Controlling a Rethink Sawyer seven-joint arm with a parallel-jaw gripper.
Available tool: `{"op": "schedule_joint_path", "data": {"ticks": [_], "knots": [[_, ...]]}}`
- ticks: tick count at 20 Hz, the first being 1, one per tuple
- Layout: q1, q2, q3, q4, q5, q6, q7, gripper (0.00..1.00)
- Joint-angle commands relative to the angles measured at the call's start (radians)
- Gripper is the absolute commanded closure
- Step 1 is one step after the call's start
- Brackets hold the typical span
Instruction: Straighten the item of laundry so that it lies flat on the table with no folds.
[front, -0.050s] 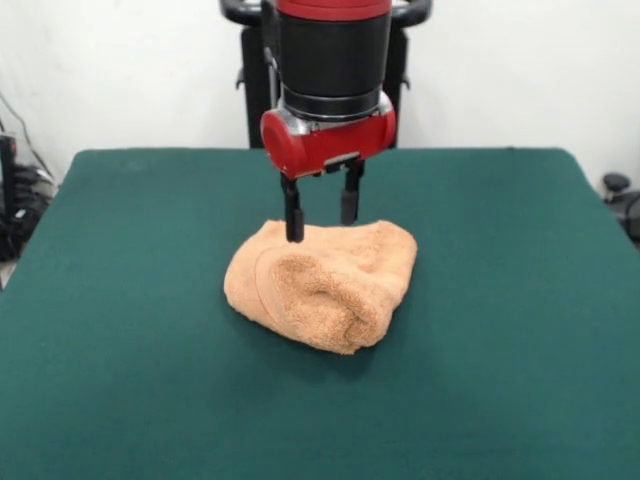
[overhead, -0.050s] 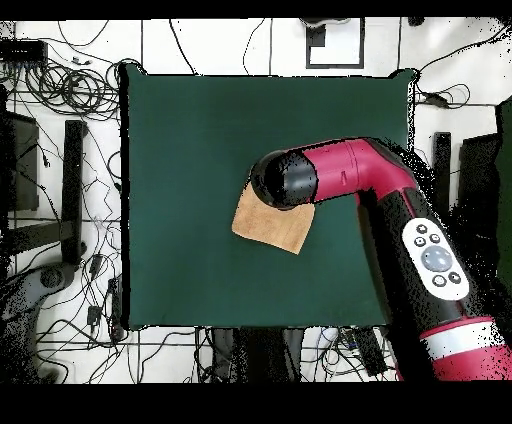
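Note:
The item of laundry (front, -0.050s: 325, 285) is a peach terry towel, bunched and folded over on itself near the middle of the dark green table (front, -0.050s: 120, 330). A thick rolled fold runs along its near right side. My gripper (front, -0.050s: 320, 228) hangs straight down over the towel's far edge, open, with its two black fingers (front, -0.050s: 294, 215) apart and their tips well above the cloth. Nothing is held between them. In the overhead view the arm's black end covers the gripper and part of the towel (overhead, -0.050s: 268, 224), which shows as a small folded patch on the table (overhead, -0.050s: 190, 140).
The red and black arm (overhead, -0.050s: 400, 210) reaches in over the table's right side in the overhead view. Cables and stands lie on the floor around the table (overhead, -0.050s: 70, 95). Green cloth surrounds the towel on all sides.

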Motion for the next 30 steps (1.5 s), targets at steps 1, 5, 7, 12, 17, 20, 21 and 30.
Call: {"op": "schedule_joint_path", "data": {"ticks": [1, 5, 7, 12, 17, 20, 21, 30], "knots": [[0.050, 0.043, -0.030, 0.029, 0.005, -0.027, 0.057, 0.00], [0.057, 0.042, -0.042, 0.054, 0.003, -0.070, 0.100, 0.00], [0.061, 0.048, -0.045, 0.057, 0.007, -0.062, 0.102, 0.00], [0.081, 0.061, -0.073, 0.065, 0.014, 0.013, 0.093, 0.00], [0.103, 0.073, -0.114, 0.066, 0.012, 0.017, 0.115, 0.00], [0.110, 0.085, -0.128, 0.068, 0.009, -0.006, 0.116, 0.00], [0.113, 0.089, -0.134, 0.068, 0.008, -0.011, 0.119, 0.00], [0.124, 0.116, -0.162, 0.066, -0.010, -0.092, 0.120, 0.00]]}}
